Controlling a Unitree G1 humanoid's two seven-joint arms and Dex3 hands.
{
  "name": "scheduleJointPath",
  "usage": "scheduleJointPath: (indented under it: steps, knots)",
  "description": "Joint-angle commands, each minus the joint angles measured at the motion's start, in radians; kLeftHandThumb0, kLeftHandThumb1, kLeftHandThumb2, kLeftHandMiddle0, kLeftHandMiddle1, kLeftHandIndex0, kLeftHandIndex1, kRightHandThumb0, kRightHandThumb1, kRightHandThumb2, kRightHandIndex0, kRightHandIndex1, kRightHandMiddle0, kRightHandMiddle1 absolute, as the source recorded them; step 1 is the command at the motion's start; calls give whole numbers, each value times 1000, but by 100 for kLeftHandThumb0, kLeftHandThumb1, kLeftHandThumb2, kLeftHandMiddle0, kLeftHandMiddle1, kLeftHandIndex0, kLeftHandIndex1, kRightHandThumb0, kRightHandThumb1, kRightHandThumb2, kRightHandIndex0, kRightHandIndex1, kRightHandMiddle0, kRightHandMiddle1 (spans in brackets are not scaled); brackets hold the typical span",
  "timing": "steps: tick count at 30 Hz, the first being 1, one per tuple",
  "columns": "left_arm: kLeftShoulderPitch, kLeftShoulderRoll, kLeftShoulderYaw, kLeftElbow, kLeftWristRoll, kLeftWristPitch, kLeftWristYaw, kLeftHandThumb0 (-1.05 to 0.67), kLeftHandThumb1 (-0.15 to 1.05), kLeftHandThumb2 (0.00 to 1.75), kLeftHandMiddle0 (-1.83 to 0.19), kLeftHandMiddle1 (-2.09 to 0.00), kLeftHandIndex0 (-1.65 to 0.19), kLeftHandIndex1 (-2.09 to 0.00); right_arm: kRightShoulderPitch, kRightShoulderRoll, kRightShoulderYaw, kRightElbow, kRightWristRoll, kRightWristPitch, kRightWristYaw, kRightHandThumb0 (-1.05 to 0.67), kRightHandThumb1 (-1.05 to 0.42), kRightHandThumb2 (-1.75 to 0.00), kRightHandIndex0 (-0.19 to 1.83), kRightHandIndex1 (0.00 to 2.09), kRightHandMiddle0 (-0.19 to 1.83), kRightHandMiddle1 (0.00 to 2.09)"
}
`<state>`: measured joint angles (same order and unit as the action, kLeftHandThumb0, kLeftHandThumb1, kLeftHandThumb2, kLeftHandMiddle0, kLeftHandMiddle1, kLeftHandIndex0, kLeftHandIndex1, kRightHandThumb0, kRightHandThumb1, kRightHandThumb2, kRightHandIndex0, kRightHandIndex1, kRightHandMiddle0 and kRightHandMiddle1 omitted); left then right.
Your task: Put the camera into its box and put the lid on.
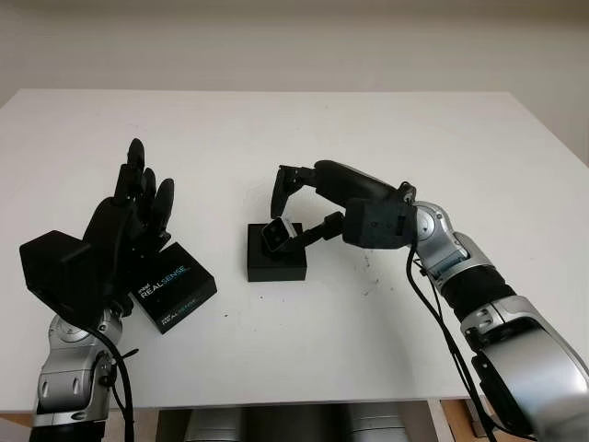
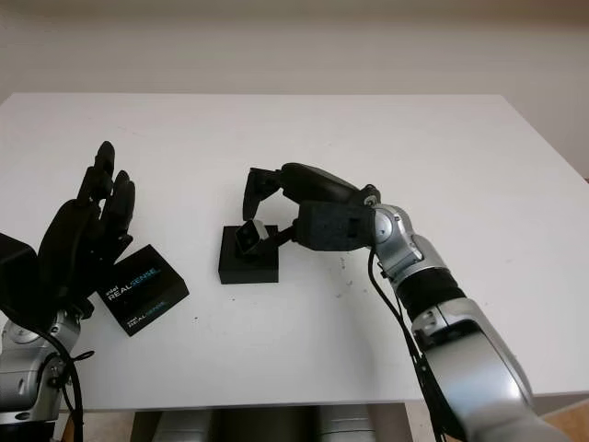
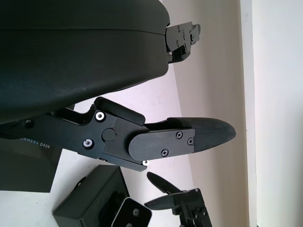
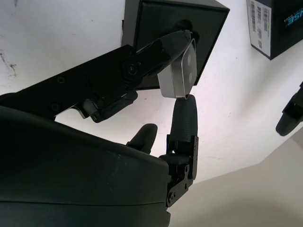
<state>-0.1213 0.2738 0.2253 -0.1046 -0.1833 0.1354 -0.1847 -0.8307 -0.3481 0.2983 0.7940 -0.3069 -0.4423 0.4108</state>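
Two fingers of the right hand [image 1: 293, 204] pinch the small silver RealSense camera [image 4: 180, 75] by its short ends, just above the open black box [image 1: 276, 265]. It looks light, rigid and slick, with a fragile lens face. The left hand [image 1: 138, 207] hovers open over the lid [image 1: 175, 285] on the desk [image 1: 368, 138].

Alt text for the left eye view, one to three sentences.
The right robot hand holds a small camera just over an open black box at the middle of a white table. The left robot hand, open, is raised beside the RealSense lid lying at the near left.
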Motion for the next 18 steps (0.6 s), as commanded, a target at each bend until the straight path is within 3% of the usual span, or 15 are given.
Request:
scheduleJointPath:
  steps: [1,18]
  knots:
    - [-3,7,8,-6,-7,-3,-5,-71,105,51,19,0,19,0,0,-1,-21,-33,18,16,10,-42,-94,-6,9,91,37,177]
    - [-5,10,3,-14,2,6,-2,-71,105,51,19,0,19,0,43,29,-76,-72,85,52,5,-44,-95,-5,11,85,37,166]
